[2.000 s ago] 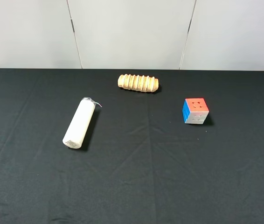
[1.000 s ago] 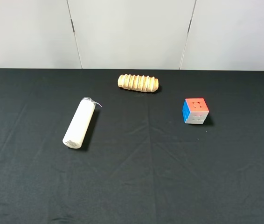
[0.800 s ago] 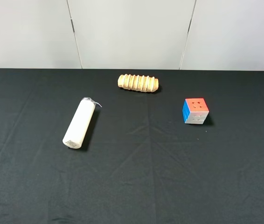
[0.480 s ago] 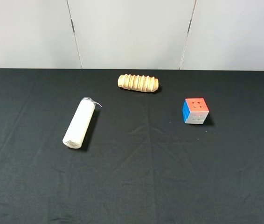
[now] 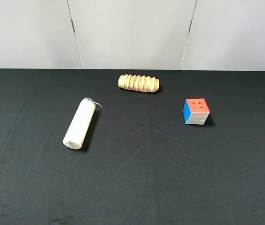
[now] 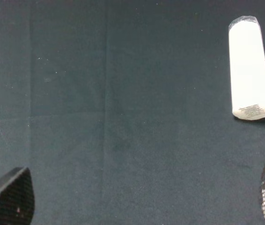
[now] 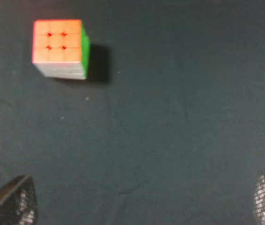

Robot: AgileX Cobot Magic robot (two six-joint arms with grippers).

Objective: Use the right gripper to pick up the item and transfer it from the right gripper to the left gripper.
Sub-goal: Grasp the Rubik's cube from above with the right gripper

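The puzzle cube [image 5: 196,111] sits on the black table at the right, orange-red face up, with blue and white sides showing. Neither arm shows in the exterior high view. In the right wrist view the cube [image 7: 60,47] lies well ahead of my right gripper [image 7: 139,201] and off to one side; the gripper's two mesh-textured fingertips [image 7: 11,204] stand wide apart, open and empty. My left gripper [image 6: 139,201] is also open and empty above bare cloth, with only its fingertips [image 6: 11,197] showing. The cube is not in the left wrist view.
A white cylinder [image 5: 79,123] lies at the left of the table; it also shows in the left wrist view [image 6: 249,68]. A ribbed wooden roller [image 5: 139,83] lies at the back middle. A black cloth [image 5: 137,178] covers the table.
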